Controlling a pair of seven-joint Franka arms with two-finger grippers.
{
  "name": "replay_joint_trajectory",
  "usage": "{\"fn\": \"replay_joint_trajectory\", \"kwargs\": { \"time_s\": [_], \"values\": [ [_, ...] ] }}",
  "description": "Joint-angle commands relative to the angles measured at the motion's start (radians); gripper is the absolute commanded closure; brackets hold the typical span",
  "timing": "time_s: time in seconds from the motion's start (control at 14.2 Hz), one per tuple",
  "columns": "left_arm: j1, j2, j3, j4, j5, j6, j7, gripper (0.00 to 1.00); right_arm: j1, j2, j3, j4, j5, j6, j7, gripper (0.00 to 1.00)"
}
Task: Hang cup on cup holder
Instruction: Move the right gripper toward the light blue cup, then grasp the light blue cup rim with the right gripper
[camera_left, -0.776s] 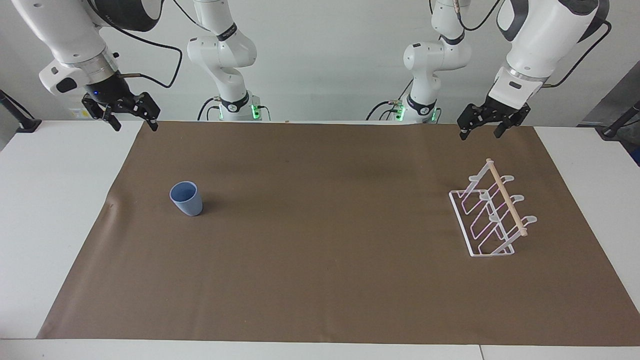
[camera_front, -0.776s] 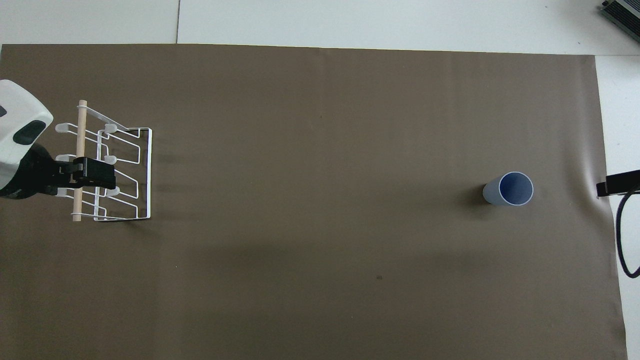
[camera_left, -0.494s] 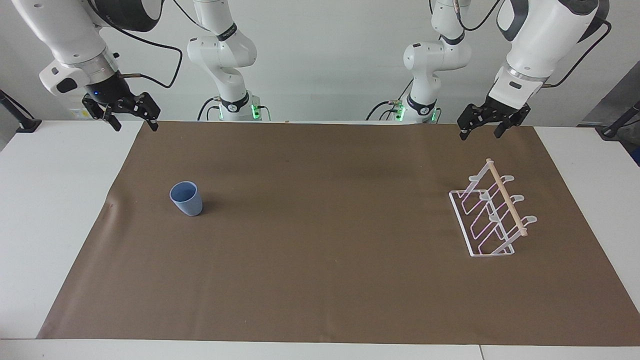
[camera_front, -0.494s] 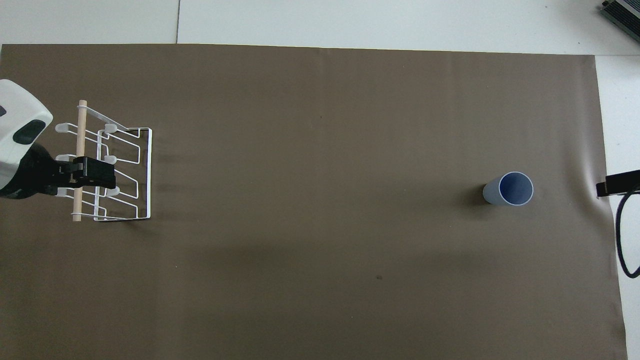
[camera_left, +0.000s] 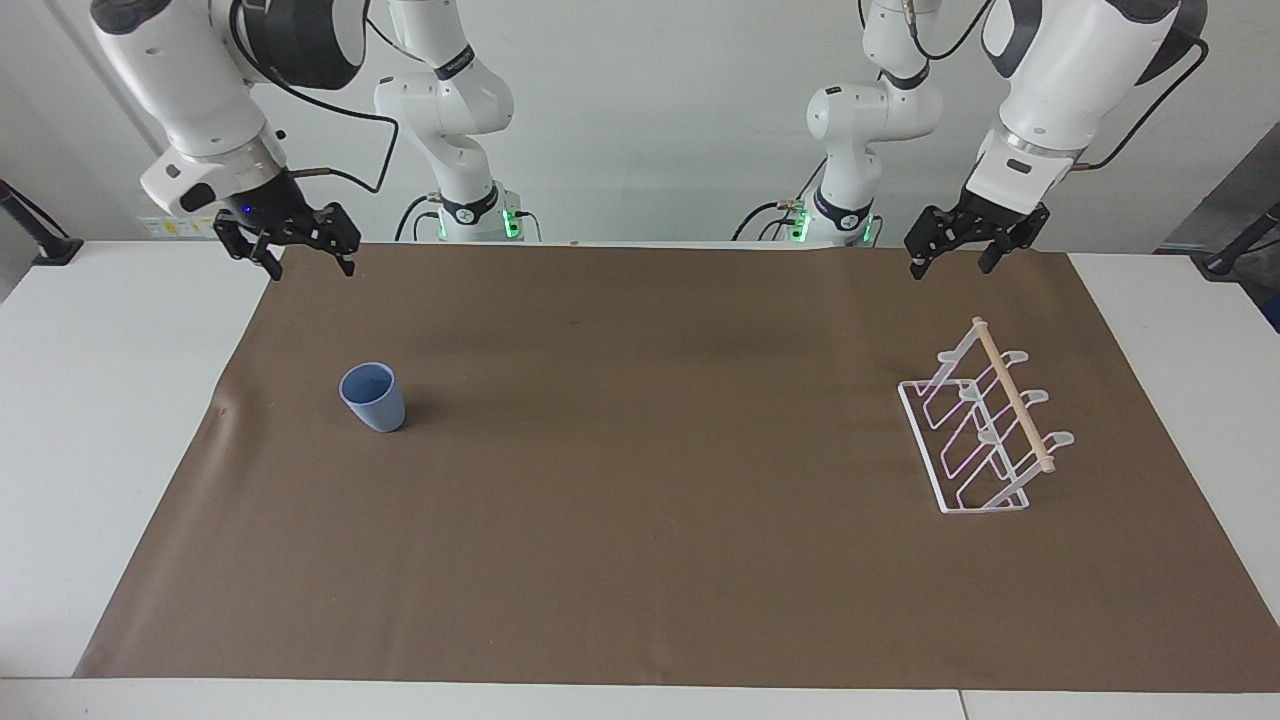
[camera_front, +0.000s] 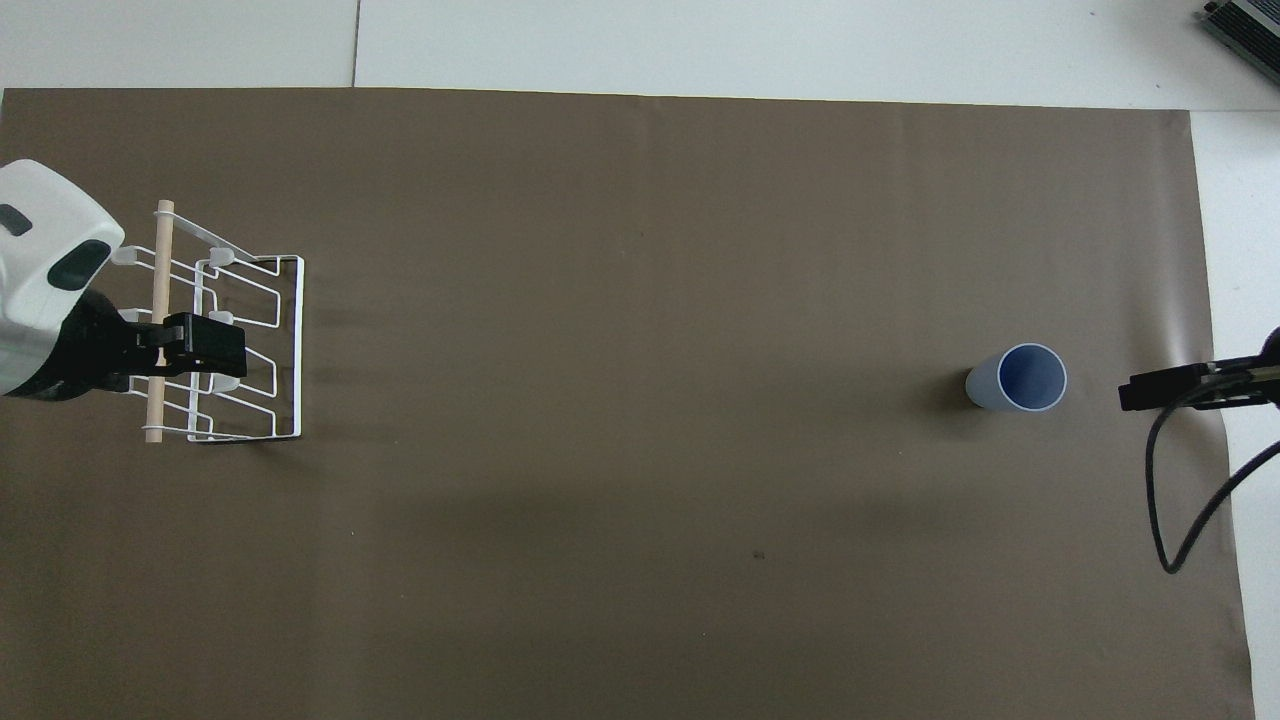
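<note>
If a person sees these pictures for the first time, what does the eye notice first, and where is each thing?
The light blue cup stands upright and alone on the brown mat, toward the right arm's end of the table. At the left arm's end stands the white wire cup holder with its wooden dowel, no cup on it. The right gripper and left gripper both hang open, up in the air over the mat's two ends.

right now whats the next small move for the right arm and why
Probably bring the right pincer down over the cup. The cup stands upright on the brown mat, untouched, and that pincer hangs open up in the air toward the cup's end. The left pincer waits above the rack.
</note>
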Motion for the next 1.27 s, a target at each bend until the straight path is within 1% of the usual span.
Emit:
{"fn": "replay_joint_trajectory", "kwargs": {
  "time_s": [0.0, 0.14, 0.28, 0.56, 0.85, 0.99, 1.2],
  "values": [
    [0.005, -0.028, 0.001, -0.038, 0.024, 0.014, 0.066, 0.0, -0.01, -0.08, 0.044, -0.199, -0.007, 0.153, -0.003, 0.0],
    [0.008, -0.028, 0.001, -0.04, 0.027, 0.021, 0.098, 0.0, -0.005, -0.071, 0.046, -0.23, -0.006, 0.226, -0.003, 0.0],
    [0.01, -0.03, 0.001, -0.04, 0.026, 0.028, 0.101, 0.0, -0.005, -0.045, 0.047, -0.25, -0.002, 0.284, 0.003, 0.0],
    [0.01, -0.03, 0.001, -0.04, 0.026, 0.028, 0.097, 0.0, -0.002, 0.049, 0.047, -0.256, -0.002, 0.414, 0.091, 0.0],
    [0.008, -0.033, 0.0, -0.044, 0.024, 0.026, 0.051, 0.0, -0.001, 0.152, 0.049, -0.256, -0.002, 0.496, 0.094, 0.0],
    [0.008, -0.033, -0.003, -0.044, 0.024, 0.023, 0.034, 0.0, -0.001, 0.181, 0.068, -0.258, -0.002, 0.514, 0.094, 0.0],
    [0.01, -0.033, -0.003, -0.046, 0.024, 0.04, 0.043, 0.0, -0.001, 0.19, 0.073, -0.276, -0.002, 0.548, 0.095, 0.0]
  ]
}}
